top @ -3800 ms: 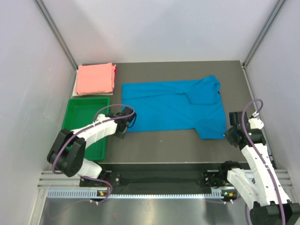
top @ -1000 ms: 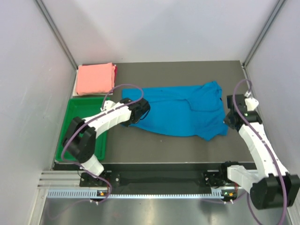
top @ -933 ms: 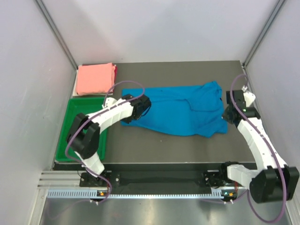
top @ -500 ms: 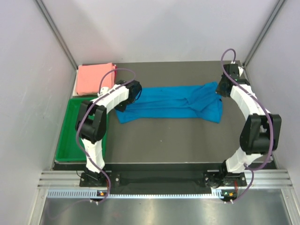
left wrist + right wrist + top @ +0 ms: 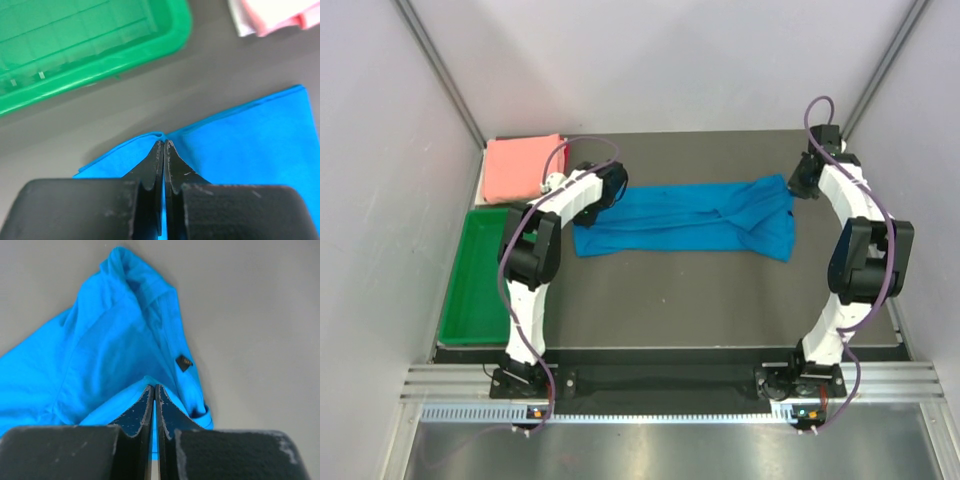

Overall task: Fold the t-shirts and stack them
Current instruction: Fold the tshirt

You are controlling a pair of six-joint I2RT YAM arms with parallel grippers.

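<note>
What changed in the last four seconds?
The left gripper and right gripper, each shut on a near corner of the blue shirt, carried them toward the far side, folding it in half into a narrow strip. The pink shirt and tray stayed put.

Partly folded shirt (image 5: 685, 215) lies across the table (image 5: 700, 290), folded shirt (image 5: 520, 168) behind the tray (image 5: 480, 285) (far left).

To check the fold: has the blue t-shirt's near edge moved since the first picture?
Yes. The near edge of the blue t-shirt moved toward the far edge of the table, away from the arm bases.
</note>
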